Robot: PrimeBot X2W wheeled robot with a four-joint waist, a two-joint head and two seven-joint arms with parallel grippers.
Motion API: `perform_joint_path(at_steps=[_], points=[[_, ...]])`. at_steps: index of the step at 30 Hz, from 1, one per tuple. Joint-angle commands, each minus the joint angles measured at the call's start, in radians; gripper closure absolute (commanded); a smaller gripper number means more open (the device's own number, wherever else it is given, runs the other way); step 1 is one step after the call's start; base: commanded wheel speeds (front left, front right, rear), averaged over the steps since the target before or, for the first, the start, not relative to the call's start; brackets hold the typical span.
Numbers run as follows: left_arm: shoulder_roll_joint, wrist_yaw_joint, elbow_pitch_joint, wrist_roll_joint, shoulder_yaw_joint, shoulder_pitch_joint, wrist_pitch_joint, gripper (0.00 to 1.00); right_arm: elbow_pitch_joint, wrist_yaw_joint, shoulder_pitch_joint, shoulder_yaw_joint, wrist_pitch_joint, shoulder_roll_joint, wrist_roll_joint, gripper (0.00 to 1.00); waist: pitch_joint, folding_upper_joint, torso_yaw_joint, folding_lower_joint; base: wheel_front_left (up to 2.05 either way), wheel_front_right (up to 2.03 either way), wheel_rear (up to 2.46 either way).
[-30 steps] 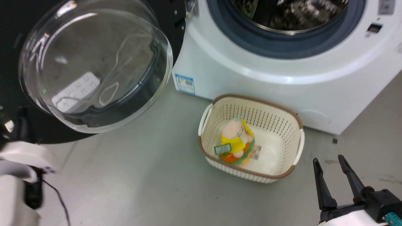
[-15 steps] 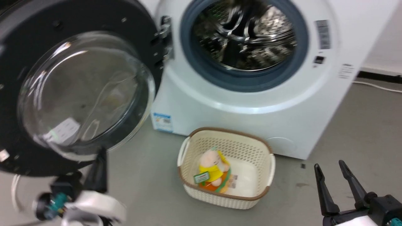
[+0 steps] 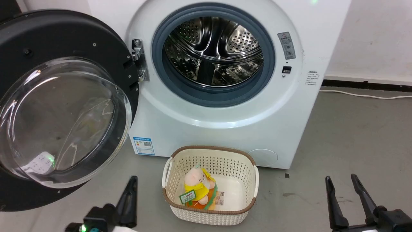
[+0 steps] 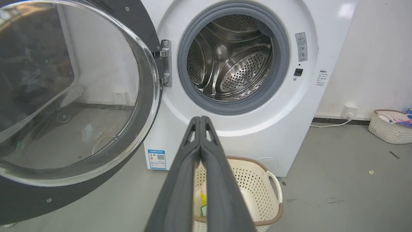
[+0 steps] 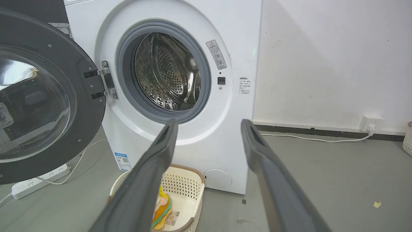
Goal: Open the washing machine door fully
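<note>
Head view shows the washing machine door (image 3: pixel 64 35) swung wide left of the drum opening (image 3: pixel 212 51), likely stiff, heavy and slick-glassed, best pushed at its black rim; left hand (image 3: pixel 133 180) closed empty, right hand (image 3: pixel 341 177) open.

Glossy black washing machine door (image 3: pixel 64 42) wide open

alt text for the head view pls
A white washing machine with its round black door swung open to the left, baring the steel drum. A cream basket with a plush toy sits before it; the shut left gripper and open right gripper rise below.
</note>
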Motion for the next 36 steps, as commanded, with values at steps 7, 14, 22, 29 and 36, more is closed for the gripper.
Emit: perform_joint_path(at_steps=[7,14,22,29,36], points=[[-0.038,0.003,0.022,0.036,0.006,0.044,-0.005,0.0,0.01,0.001,0.023,0.007,-0.004,0.008,-0.008,0.0,-0.007,0.0,-0.01,0.0002,0.0,0.0,0.0],[-0.054,-0.005,0.047,0.064,0.008,0.045,-0.005,0.0,0.017,0.001,0.026,0.006,-0.004,0.012,-0.003,0.0,-0.007,0.0,-0.008,0.0002,0.0,0.0,0.0],[-0.068,-0.019,0.054,0.082,0.017,0.04,-0.005,0.0,0.021,0.001,0.024,0.005,-0.004,0.013,-0.002,0.0,-0.008,0.0,-0.008,0.0002,0.0,0.0,0.0],[-0.075,-0.033,0.058,0.093,0.024,0.035,-0.005,0.0,0.028,0.001,0.022,0.007,-0.004,0.014,-0.002,0.0,-0.008,0.0,-0.008,0.0002,0.0,0.0,0.0],[-0.081,-0.044,0.063,0.1,0.029,0.033,-0.005,0.0,0.031,0.001,0.021,0.008,-0.004,0.014,-0.002,0.0,-0.009,0.0,-0.008,0.0002,0.0,0.0,0.0]])
